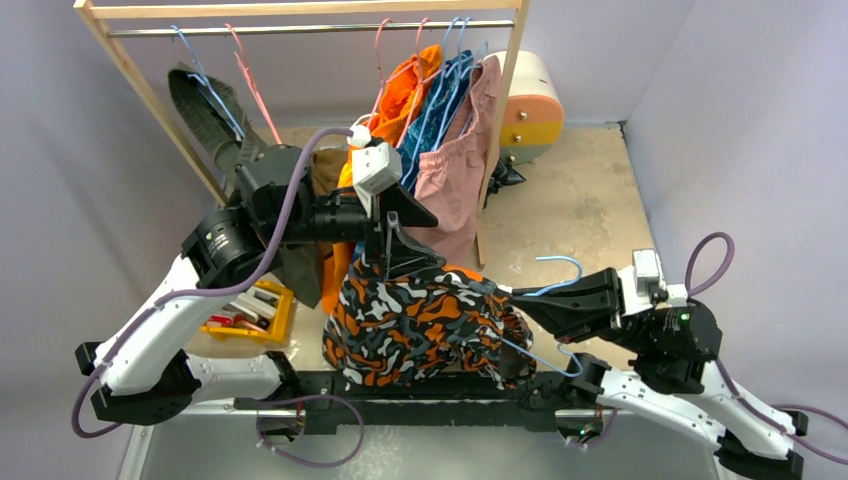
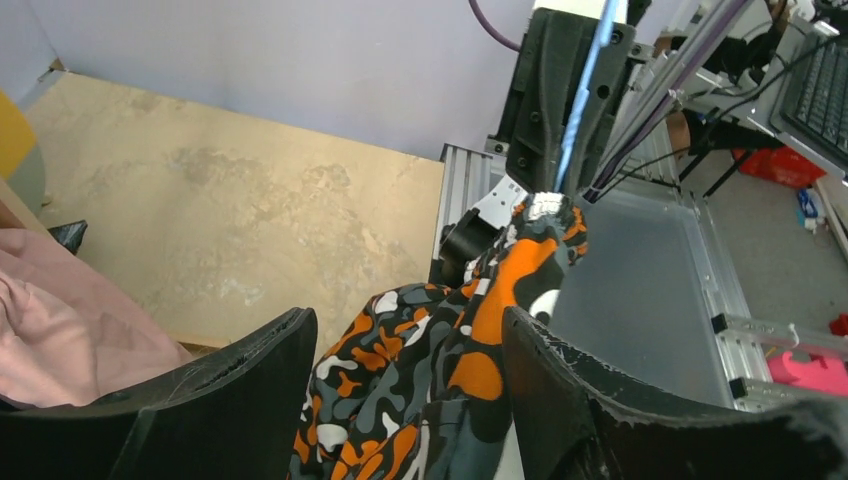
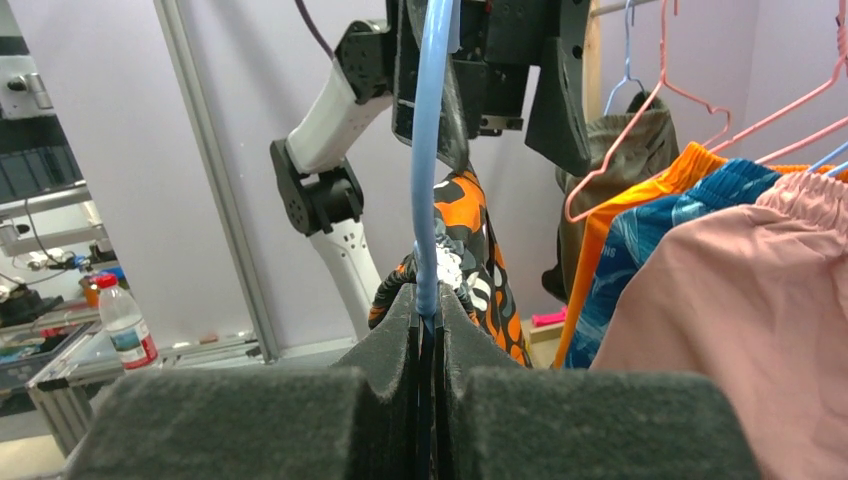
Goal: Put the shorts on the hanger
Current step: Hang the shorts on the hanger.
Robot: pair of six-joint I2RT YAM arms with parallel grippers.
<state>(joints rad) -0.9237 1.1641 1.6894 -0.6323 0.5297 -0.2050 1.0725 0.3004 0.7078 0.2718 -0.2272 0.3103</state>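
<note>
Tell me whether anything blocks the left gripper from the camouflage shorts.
Nothing visible does. The left gripper is open, with one finger on either side of the shorts and fabric directly between them. The right gripper is shut on the blue hanger.

Overhead view from behind, wrist views close; all share the shorts (image 1: 420,320)

Pale lilac walls (image 1: 60,150) enclose a mottled beige surface (image 1: 590,200) under soft, even light. At the back stands a light wooden clothes rack (image 1: 300,8) with a thin metal rail (image 1: 300,28). A cream, orange and yellow drum-shaped unit (image 1: 532,100) sits just behind its right post, in the far corner.
</note>
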